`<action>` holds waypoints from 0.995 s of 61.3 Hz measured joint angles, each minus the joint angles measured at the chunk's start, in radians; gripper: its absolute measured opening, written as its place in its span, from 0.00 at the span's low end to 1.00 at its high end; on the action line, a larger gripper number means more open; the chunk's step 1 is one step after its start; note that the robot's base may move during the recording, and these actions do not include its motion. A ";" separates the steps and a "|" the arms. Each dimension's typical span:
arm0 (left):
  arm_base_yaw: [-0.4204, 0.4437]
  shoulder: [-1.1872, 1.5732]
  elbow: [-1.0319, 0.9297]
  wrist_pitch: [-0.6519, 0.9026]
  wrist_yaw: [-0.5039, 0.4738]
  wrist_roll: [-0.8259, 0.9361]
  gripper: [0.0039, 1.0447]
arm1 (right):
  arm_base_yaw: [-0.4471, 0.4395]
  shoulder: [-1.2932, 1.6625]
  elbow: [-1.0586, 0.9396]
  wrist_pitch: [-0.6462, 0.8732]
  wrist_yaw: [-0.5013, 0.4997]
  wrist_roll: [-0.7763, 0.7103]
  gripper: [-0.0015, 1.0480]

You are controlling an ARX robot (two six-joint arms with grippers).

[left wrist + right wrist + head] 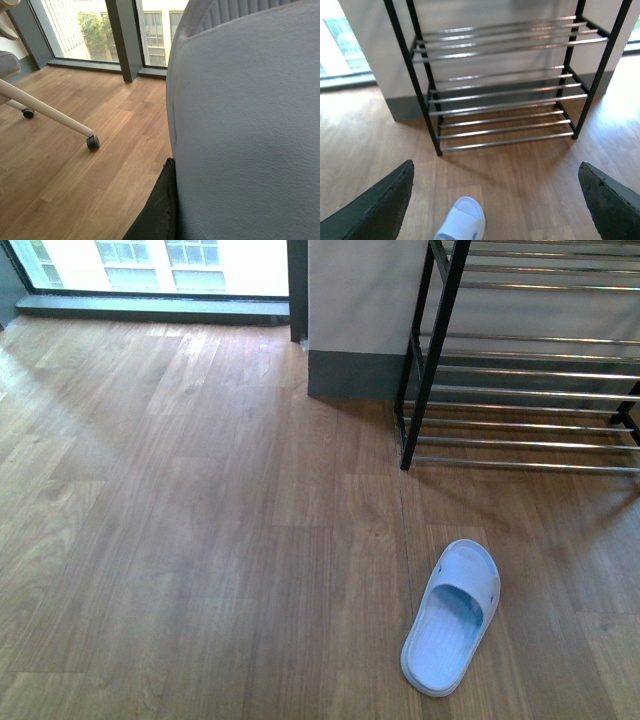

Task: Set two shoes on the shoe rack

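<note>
Slippers, not laced shoes, are what shows here: pale blue slides with a broad strap and a ridged footbed. The floor slipper (452, 618) lies sole down on the wood floor (200, 540), toe end toward the shoe rack (520, 444) and well apart from it; in the right wrist view its heel end (462, 222) is cut off by the frame edge. The held slipper (240, 125) fills about the right half of the left wrist view, so close that only a smooth pale surface and a ribbed strip near the top can be made out. Its full shape cannot be seen.

The left gripper (162, 202) shows only one dark finger, pressed against the held slipper's edge above the floor; the other finger is hidden, and the slipper looks clamped. The right gripper (495, 167) has its two dark fingers spread wide with nothing between them, facing the rack.

The rack (421, 100) stands against a pale wall, black posts carrying tiers of thin silver bars; its top is cut off in both views. Neither slipper is on a tier. A chair caster (92, 142) sits by the window.
</note>
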State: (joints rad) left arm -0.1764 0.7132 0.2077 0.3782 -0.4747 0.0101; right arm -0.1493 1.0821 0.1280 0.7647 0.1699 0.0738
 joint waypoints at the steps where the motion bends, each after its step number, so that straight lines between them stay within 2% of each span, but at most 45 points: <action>1: 0.000 0.000 0.000 0.000 0.000 0.000 0.02 | -0.005 0.089 0.029 0.038 -0.005 -0.009 0.91; 9: 0.000 0.000 0.000 0.000 0.000 0.000 0.02 | -0.011 0.574 0.202 0.082 -0.042 -0.084 0.91; 18: 0.000 0.000 0.000 0.000 0.000 0.000 0.02 | 0.018 1.121 0.428 -0.006 -0.074 -0.122 0.91; 25: 0.000 0.000 0.000 0.000 0.000 0.000 0.02 | 0.039 1.365 0.608 -0.080 -0.065 -0.096 0.91; 34: 0.000 0.000 0.000 0.000 0.000 0.000 0.02 | 0.061 1.516 0.751 -0.150 -0.064 -0.028 0.91; 49: 0.000 0.000 0.000 0.000 0.000 0.000 0.02 | 0.097 1.597 0.887 -0.198 -0.086 0.093 0.91; 61: 0.000 0.000 0.000 0.000 0.000 0.000 0.02 | 0.109 1.652 0.986 -0.213 -0.052 0.151 0.91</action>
State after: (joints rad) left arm -0.1764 0.7135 0.2077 0.3782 -0.4747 0.0105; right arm -0.0399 2.7338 1.1137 0.5518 0.1177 0.2245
